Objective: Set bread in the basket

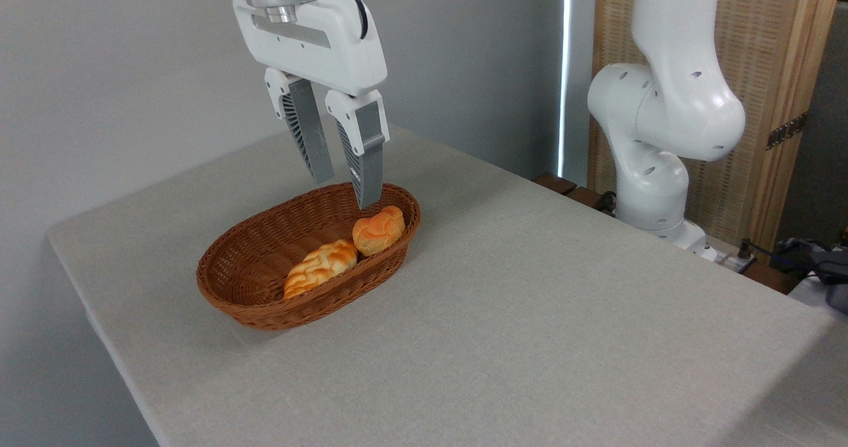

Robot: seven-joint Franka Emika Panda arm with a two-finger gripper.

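Note:
The bread [378, 230], a small round orange bun, lies inside the brown wicker basket [252, 268], resting against its right inner wall. A longer, paler braided loaf [320, 268] lies beside it in the basket. My gripper [346, 191] hangs just above the basket's far rim, up and left of the bun. Its grey fingers [366, 155] stand apart with nothing between them. The gripper is open and touches neither loaf.
The basket stands left of centre on a table under a light grey cloth [530, 314]. The arm's white base [656, 169] rises at the table's far right edge. A grey wall runs behind the table.

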